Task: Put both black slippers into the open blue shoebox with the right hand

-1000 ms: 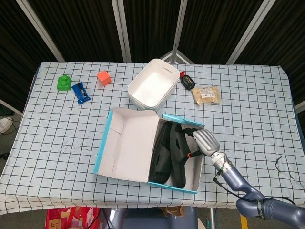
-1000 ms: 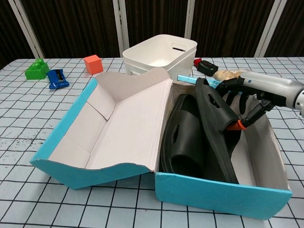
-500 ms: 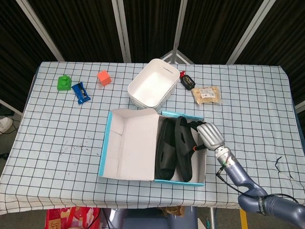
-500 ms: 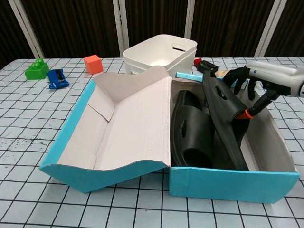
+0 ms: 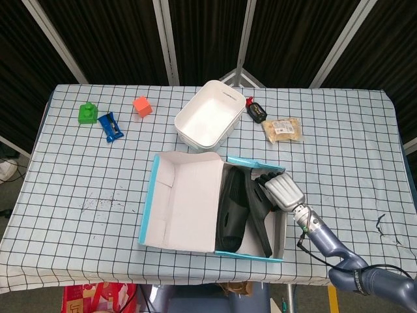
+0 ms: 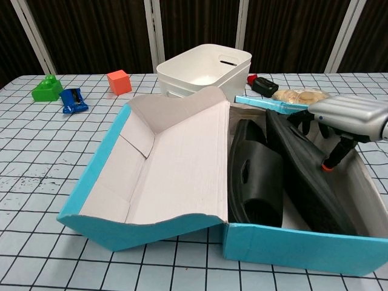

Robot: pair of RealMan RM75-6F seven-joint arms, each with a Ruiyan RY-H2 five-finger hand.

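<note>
Listing from largest down, we record the table [image 5: 78, 189], then the open blue shoebox [image 5: 215, 202] with its lid folded out leftward. Inside lie both black slippers [image 6: 257, 182], side by side; our right hand [image 5: 281, 191] grips the right-side slipper [image 6: 309, 176] over the box.

In the lower right of the head view, the right hand [image 5: 283, 191] has a silver-grey ribbed metallic back and black fingers [image 5: 264, 177]. In the chest view an orange-red tip shows on one dark finger. A slim blue-grey forearm [image 5: 327, 240] follows the silver wrist, with a thin black cable alongside.
</note>
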